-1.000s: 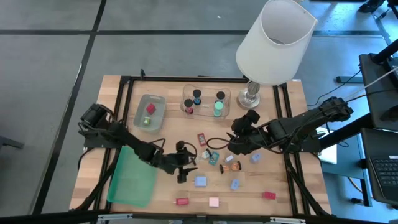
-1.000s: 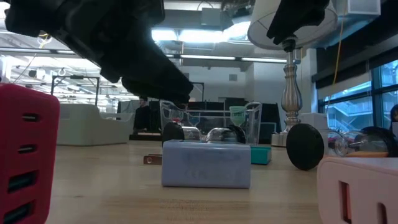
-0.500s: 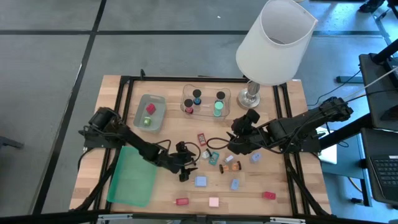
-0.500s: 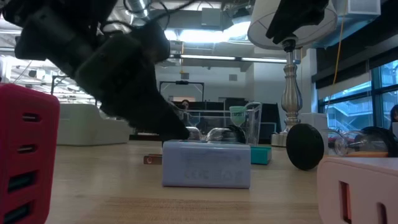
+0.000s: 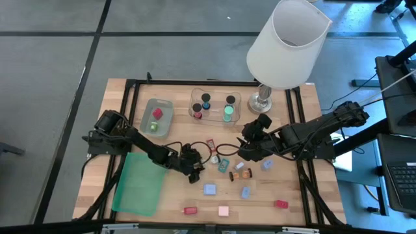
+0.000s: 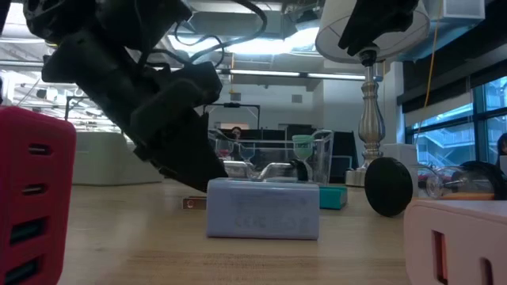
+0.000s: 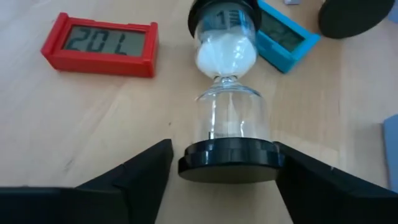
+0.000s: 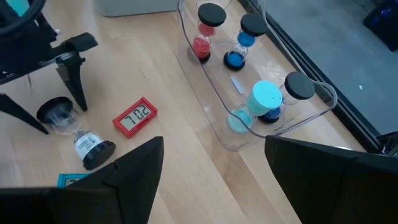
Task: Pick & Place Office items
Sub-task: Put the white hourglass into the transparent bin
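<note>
A small hourglass with white sand and black end caps (image 7: 227,118) lies on its side on the wooden table, near the middle in the high view (image 5: 209,160). My left gripper (image 7: 227,177) is open and low over the table. Its two fingers stand on either side of the hourglass's near end cap (image 7: 227,163), and I cannot see them touching it. It also shows in the high view (image 5: 197,168) and the low view (image 6: 190,170). My right gripper (image 8: 211,186) is open and empty, above the table's middle right (image 5: 244,153).
A red clock (image 7: 99,43) and a blue clock (image 7: 283,40) lie just beyond the hourglass. A clear tray of hourglasses (image 5: 214,105), a small tray (image 5: 156,117) and a lamp (image 5: 286,45) stand at the back. A green lid (image 5: 138,184) lies front left. Small blocks (image 5: 209,189) lie near the front.
My left gripper has come down toward the table and gone slightly toward the table's far side, up to the lying hourglass, so that its open fingers now stand around the near end cap. The hourglass has stayed in place.
</note>
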